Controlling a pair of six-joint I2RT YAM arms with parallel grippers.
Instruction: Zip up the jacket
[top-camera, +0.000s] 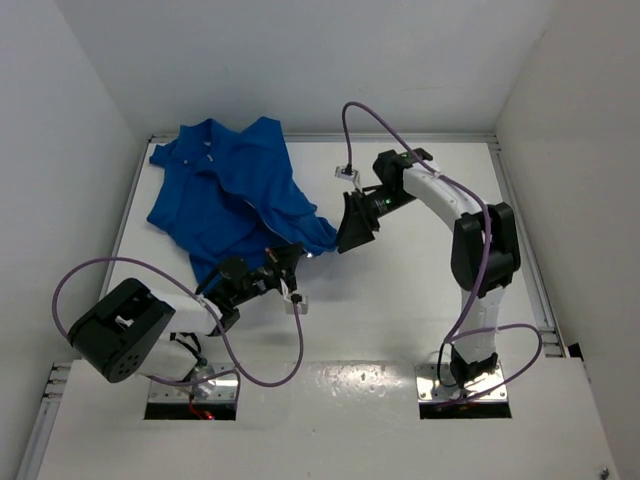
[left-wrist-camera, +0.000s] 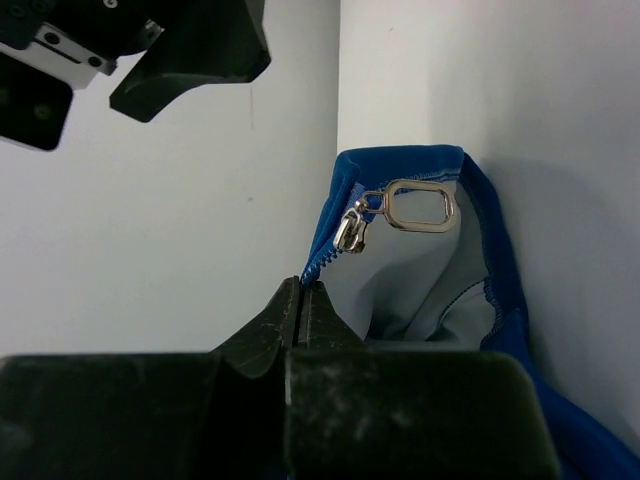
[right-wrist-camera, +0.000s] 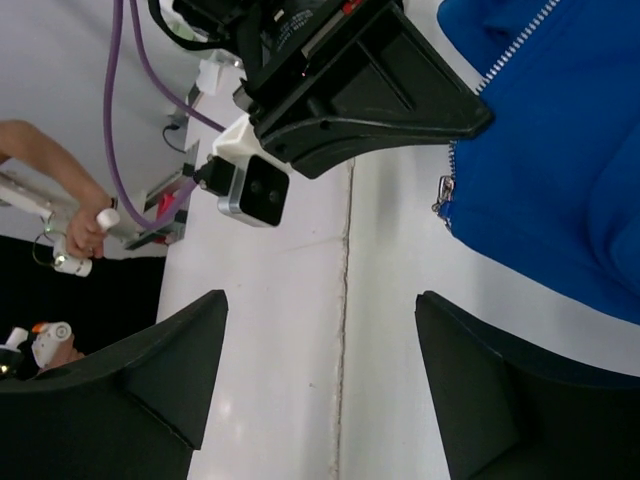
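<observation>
Pinching jacket at its zipper edge, left tool; right tool agape nearby.

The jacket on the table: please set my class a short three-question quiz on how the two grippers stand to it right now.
1. True or false: the right gripper is shut on the zipper pull.
2. What does the left gripper pinch? A) a sleeve cuff; B) the edge of the jacket, close to the pull; C) nothing.
3. Fill in: in the top view, the jacket lies on the far ____ part of the table.

Key: 1 false, it is open and apart from the pull; 2 B; 3 left.
</observation>
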